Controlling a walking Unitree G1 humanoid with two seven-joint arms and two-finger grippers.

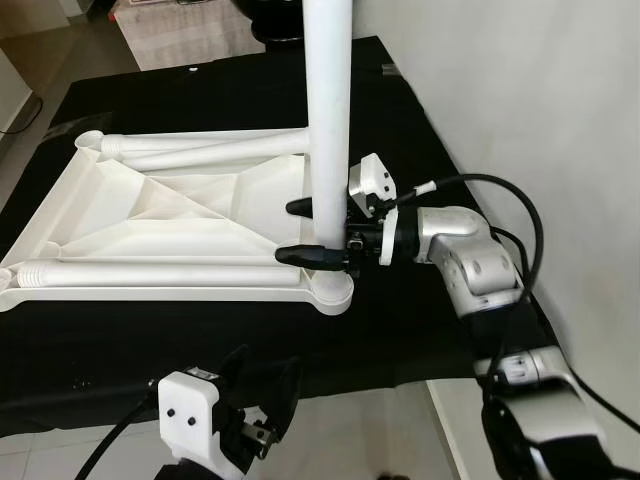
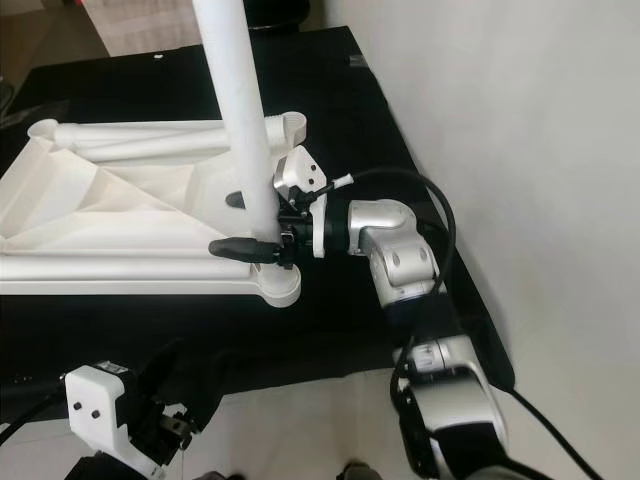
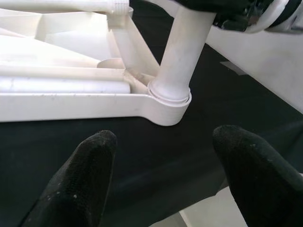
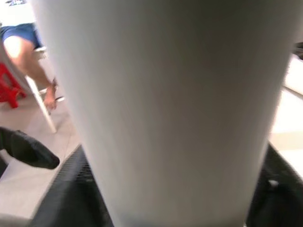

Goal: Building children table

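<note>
Right gripper clamping smooth white plastic leg, ribbed tabletop underneath

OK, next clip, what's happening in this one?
The robot is putting together a small white plastic table. The tabletop lies upside down on a black cloth. The right gripper is closed around an upright white leg that stands in the corner socket nearest the robot. Three more legs lie loose inside the tabletop. The left gripper hangs open, low at the near edge of the cloth, holding nothing.
</note>
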